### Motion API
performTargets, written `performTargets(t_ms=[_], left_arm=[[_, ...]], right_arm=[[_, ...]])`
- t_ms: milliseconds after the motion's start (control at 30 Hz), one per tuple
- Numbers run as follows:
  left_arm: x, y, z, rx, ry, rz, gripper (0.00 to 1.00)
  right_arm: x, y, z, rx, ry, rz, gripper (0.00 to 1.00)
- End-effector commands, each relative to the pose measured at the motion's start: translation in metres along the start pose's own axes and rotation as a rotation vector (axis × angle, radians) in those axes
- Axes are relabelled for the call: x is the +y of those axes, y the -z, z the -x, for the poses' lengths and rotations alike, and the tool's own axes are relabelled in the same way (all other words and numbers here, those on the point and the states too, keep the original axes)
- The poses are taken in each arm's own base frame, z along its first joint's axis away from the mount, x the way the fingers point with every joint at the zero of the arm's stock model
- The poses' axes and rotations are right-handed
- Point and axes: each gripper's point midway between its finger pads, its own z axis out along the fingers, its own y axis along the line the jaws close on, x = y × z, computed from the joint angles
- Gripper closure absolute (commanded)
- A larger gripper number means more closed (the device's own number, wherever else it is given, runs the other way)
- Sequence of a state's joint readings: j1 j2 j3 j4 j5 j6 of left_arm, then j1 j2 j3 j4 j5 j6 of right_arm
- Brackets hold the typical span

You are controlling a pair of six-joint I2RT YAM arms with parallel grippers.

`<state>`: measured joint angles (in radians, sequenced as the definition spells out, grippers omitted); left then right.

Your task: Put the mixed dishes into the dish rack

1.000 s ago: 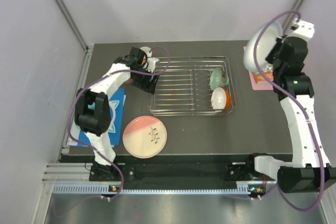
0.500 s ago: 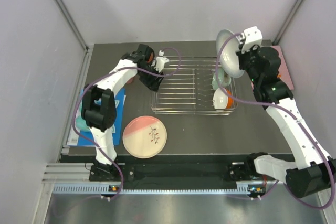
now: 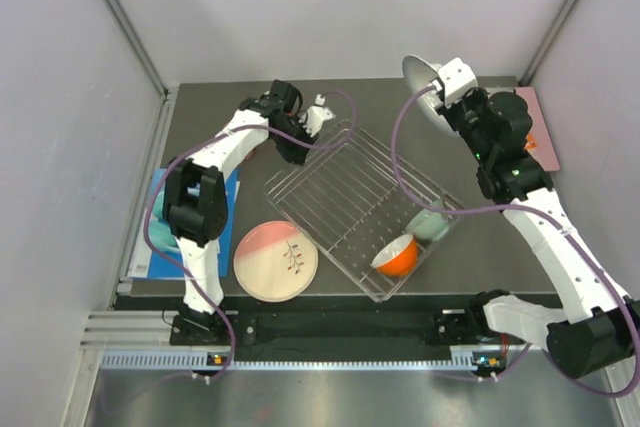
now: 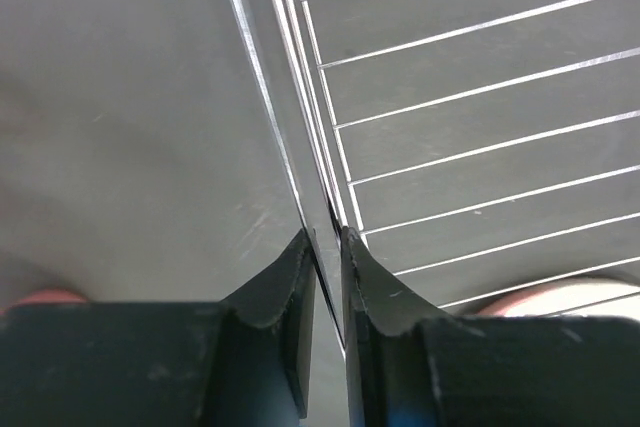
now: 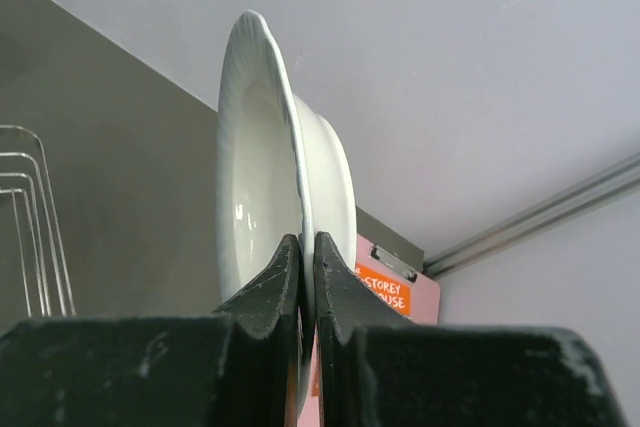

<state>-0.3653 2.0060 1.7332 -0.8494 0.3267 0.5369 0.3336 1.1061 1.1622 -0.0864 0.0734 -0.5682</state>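
The dish rack (image 3: 335,197), a chrome wire rack, lies skewed on the dark table, running diagonally from back left to front right. My left gripper (image 3: 305,141) is shut on the rack's rim wire partway along its back-left short side; in the left wrist view the thin wire runs between the closed fingertips (image 4: 327,237), beside the rack bars (image 4: 480,147). An orange bowl (image 3: 396,255) and a mint-green bowl (image 3: 430,222) sit in the rack's near-right corner. The pink-and-cream plate (image 3: 276,261) lies on the table at front left. My right gripper (image 3: 440,97) (image 5: 308,242) holds the pale plate (image 3: 418,75) (image 5: 260,167) on edge in the air.
A blue book (image 3: 225,209) lies under the left arm at the left edge. A pink clipboard (image 3: 537,127) (image 5: 392,292) lies at the back right. Grey walls close in the back and sides. Reddish and pink slivers (image 4: 40,297) show at the bottom of the left wrist view.
The left gripper closed on the rack's rim, and the rack swung from square to diagonal; both bowls moved with it toward the front. The right arm carried the pale plate leftward toward the rack.
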Motion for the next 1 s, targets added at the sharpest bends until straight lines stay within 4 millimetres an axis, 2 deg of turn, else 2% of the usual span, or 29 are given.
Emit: performTargets(t_ms=[0, 100, 133, 200, 233, 300, 333, 467, 533, 633, 667, 733, 767, 833, 967], left_arm=[[-0.009, -0.003, 0.001, -0.002, -0.087, -0.049, 0.80], [-0.010, -0.004, 0.006, -0.017, -0.064, -0.041, 0.74], [-0.008, -0.006, 0.006, -0.015, -0.050, -0.025, 0.67], [-0.006, -0.008, 0.010, -0.023, -0.026, -0.013, 0.61], [-0.004, -0.010, 0.009, -0.021, -0.016, -0.001, 0.59], [-0.001, -0.012, 0.012, -0.029, 0.008, 0.011, 0.55], [-0.001, -0.012, 0.014, -0.034, 0.013, 0.018, 0.53], [0.003, -0.014, 0.018, -0.037, 0.058, 0.033, 0.58], [0.003, -0.020, 0.015, -0.017, 0.089, 0.033, 0.65], [0.004, -0.029, 0.011, 0.034, 0.177, 0.056, 0.73], [0.006, -0.030, 0.015, 0.035, 0.192, 0.059, 0.75], [0.003, -0.041, 0.006, 0.088, 0.259, 0.058, 0.81], [0.006, -0.041, 0.011, 0.082, 0.277, 0.065, 0.83], [0.005, -0.052, 0.008, 0.105, 0.330, 0.055, 0.89], [0.001, -0.056, 0.015, 0.090, 0.356, 0.025, 0.90]], right_arm=[[-0.041, 0.017, 0.087, -0.288, -0.013, -0.113, 1.00], [-0.027, 0.029, 0.077, -0.255, -0.059, -0.078, 1.00], [-0.019, 0.040, 0.078, -0.254, -0.084, -0.054, 1.00], [-0.013, 0.054, 0.073, -0.230, -0.125, -0.051, 1.00], [-0.006, 0.069, 0.075, -0.230, -0.158, -0.023, 1.00], [-0.001, 0.084, 0.072, -0.211, -0.197, -0.012, 1.00], [0.007, 0.099, 0.073, -0.209, -0.222, 0.023, 1.00], [0.011, 0.125, 0.067, -0.175, -0.278, 0.045, 1.00], [0.015, 0.131, 0.059, -0.134, -0.276, 0.067, 1.00], [0.022, 0.131, 0.043, -0.072, -0.250, 0.080, 1.00], [0.024, 0.130, 0.037, -0.057, -0.243, 0.079, 1.00], [0.027, 0.128, 0.031, -0.040, -0.232, 0.080, 1.00], [0.029, 0.126, 0.026, -0.027, -0.224, 0.078, 1.00], [0.029, 0.124, 0.024, -0.025, -0.208, 0.069, 1.00], [0.031, 0.118, 0.019, -0.004, -0.173, 0.064, 1.00]])
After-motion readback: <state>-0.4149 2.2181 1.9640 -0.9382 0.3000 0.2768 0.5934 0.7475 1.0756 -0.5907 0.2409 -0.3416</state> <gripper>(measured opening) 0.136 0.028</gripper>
